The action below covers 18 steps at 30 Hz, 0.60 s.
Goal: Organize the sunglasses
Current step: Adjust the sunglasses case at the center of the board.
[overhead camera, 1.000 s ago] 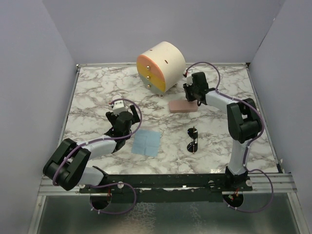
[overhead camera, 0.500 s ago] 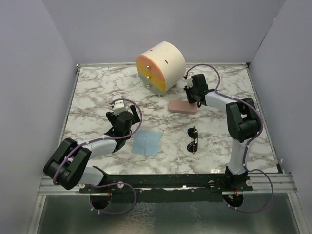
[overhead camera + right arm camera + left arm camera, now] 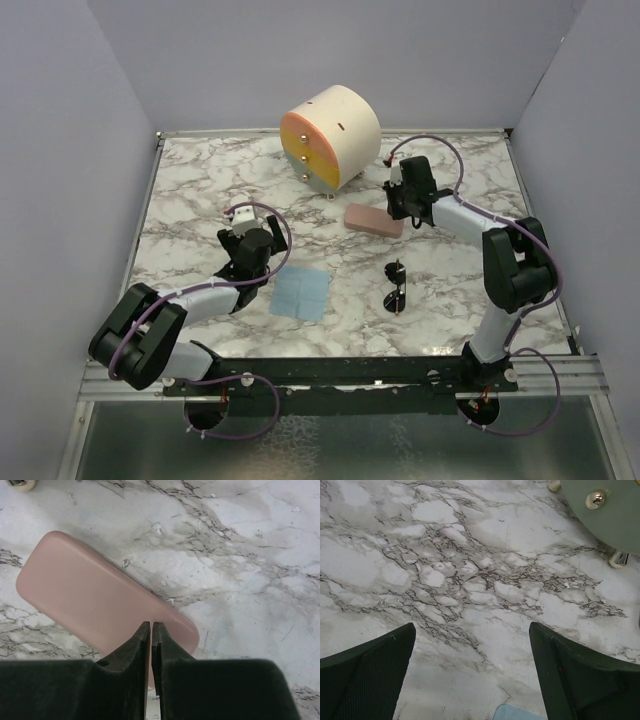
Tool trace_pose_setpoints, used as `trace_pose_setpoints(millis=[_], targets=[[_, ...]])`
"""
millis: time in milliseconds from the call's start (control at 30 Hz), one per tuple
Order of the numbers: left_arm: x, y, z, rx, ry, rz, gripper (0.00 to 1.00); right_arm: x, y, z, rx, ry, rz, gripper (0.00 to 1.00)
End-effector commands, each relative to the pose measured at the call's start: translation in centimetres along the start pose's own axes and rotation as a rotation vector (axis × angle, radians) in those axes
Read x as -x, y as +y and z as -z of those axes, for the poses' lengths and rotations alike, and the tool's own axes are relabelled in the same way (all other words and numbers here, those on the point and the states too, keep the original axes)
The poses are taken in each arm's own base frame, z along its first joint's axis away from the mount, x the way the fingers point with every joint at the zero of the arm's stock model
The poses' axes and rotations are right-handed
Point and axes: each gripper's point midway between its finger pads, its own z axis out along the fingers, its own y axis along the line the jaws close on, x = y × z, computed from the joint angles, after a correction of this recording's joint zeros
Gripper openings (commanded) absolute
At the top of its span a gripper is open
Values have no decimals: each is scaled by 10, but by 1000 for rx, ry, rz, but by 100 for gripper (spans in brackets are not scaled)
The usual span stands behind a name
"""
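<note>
Nearest to the arm bases, the blue cloth (image 3: pixel 301 292) lies flat on the table (image 3: pixel 190 200). To its right the sunglasses (image 3: pixel 395 288) lie alone on the marble, touched by nothing and well apart from both grippers. I judge that they wait there until their case is ready. A little farther, the left gripper (image 3: pixel 471 635) hovers low just behind the cloth, its fingers spread wide with nothing between them, probably parked out of the way. Farther again lies the pink case (image 3: pixel 95 597), shut and at a slant. The right gripper (image 3: pixel 151 626) is over its right end, fingers pressed together and holding nothing. Such a narrow tip suits pushing or prying the case, not grasping — whether it touches, I cannot tell. At the back stands the round cabinet (image 3: pixel 330 135).
</note>
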Motion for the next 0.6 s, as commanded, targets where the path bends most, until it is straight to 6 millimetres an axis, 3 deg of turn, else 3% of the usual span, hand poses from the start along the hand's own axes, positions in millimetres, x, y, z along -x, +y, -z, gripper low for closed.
trace_pose_setpoints(millis=[0, 300, 567], targets=[[19, -7, 1, -22, -47, 47, 99, -2, 14, 7, 14, 3, -15, 7], [20, -6, 2, -20, -52, 49, 99, 27, -3, 10, -85, -69, -47, 1], [21, -6, 3, -20, -54, 46, 99, 18, -12, -20, -129, -17, -33, 1]])
